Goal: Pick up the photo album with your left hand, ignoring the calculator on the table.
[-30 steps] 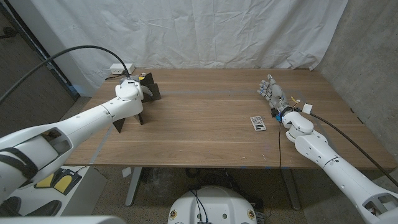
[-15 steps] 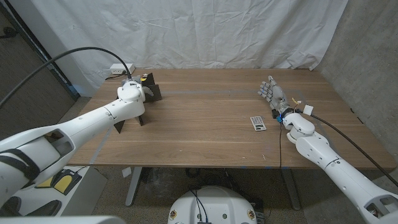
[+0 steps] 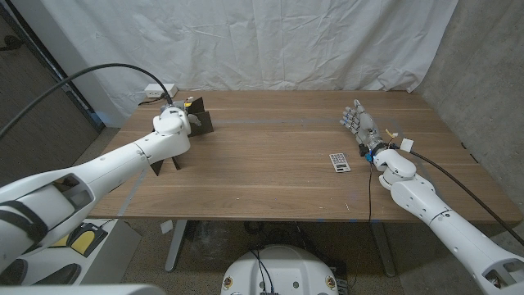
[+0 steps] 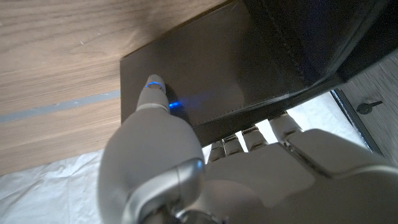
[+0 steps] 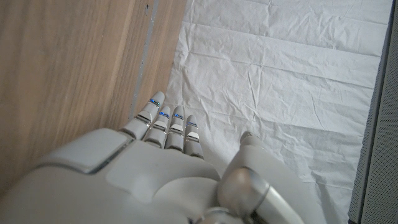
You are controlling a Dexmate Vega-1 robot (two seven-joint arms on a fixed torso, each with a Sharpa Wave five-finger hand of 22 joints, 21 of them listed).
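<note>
Unmoved, left hand [image 3: 173, 120] still grips the photo album [image 3: 199, 116].

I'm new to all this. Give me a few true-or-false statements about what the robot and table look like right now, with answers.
1. The left hand is at the dark album, thumb on its cover. True.
2. The calculator lies beside the album. False: it lies far across the table, near the right hand.
3. The right hand holds the calculator. False: it holds nothing, fingers straight.
4. A white cloth hangs behind the table. True.
5. The album lies flat mid-table. False: it stands up near the far left corner.
</note>
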